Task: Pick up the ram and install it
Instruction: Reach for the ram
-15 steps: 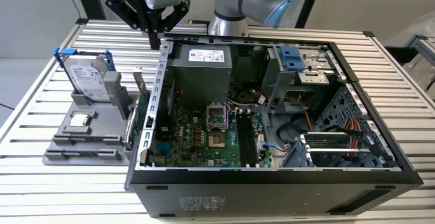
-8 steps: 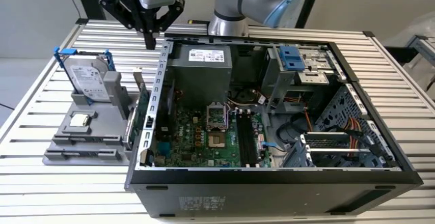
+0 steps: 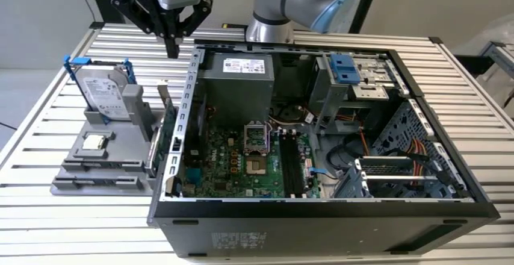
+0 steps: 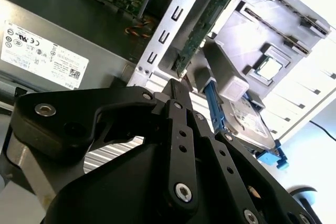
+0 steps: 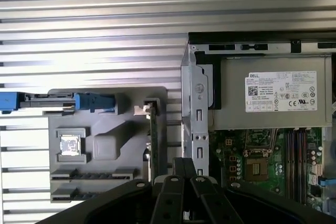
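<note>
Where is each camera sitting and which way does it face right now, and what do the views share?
Exterior view: off the arm, high, angled down into the open case; shows the arm and gripper.
First wrist view: on the wrist, facing straight down past the gripper onto the grey holder and power supply.
Second wrist view: on the wrist, looking slantwise along the gripper at the hard drive.
Shared: both wrist views show the holder's processor chip.
</note>
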